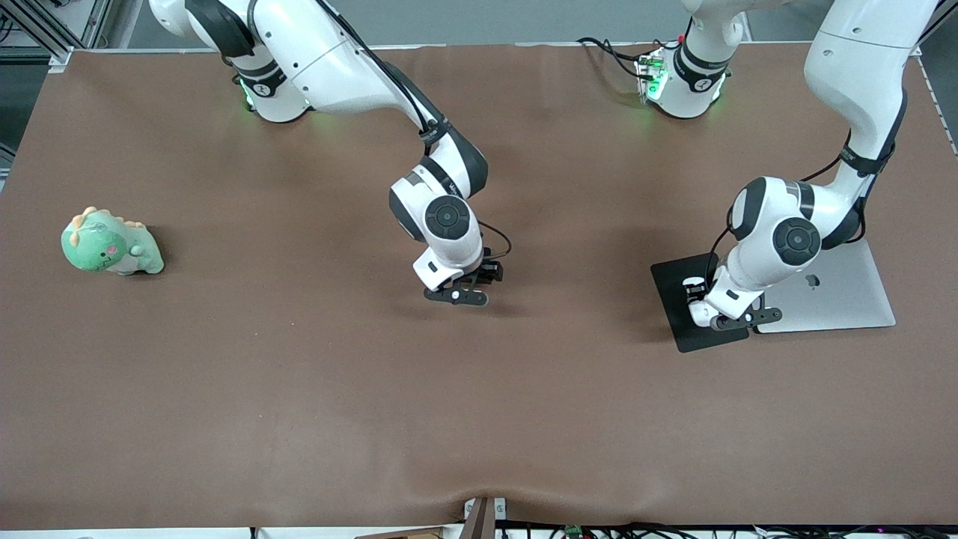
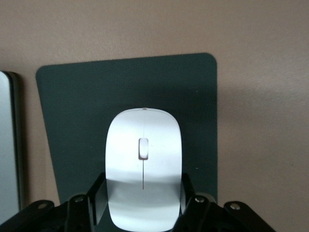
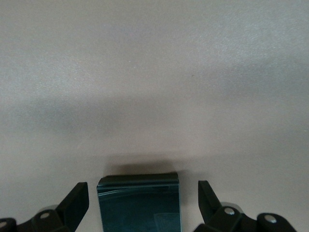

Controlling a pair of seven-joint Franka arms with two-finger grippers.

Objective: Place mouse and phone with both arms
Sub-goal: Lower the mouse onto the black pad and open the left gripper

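Mouse on the pad, phone on bare table, both grippers low over them

Front view, lower right of frame: the left gripper [image 1: 737, 320] sits low over the black mouse pad [image 1: 677, 299], which lies just beside a closed silver laptop [image 1: 842, 296] toward the left arm's end of the table. The arm hides part of the mouse there. In the left wrist view the mouse [image 2: 143, 164] lies on the mouse pad [image 2: 87, 106], its tail end between the left gripper [image 2: 143, 205] fingers [image 2: 96, 193]. The fingers sit tight against both sides of the mouse, so it looks grasped, though contact is hard to confirm from this angle. A strip of the laptop [image 2: 8, 145] shows at the frame's left edge.

Front view, centre of frame: the right gripper [image 1: 468, 288] is down near the brown table [image 1: 299, 389], approx mid-table. The phone isn't visible there. In the right wrist view the phone [image 3: 139, 203] lies flat on the table [image 3: 154, 72], bottom centre of frame, between the right gripper [image 3: 142, 203] fingers [image 3: 75, 200]. Those fingers are spread wide, w/ clear gaps either side of the phone: released, not touching it.

A green dinosaur plush [image 1: 111, 243] sits at the left of the front view, toward the right arm's end, well apart from both grippers.
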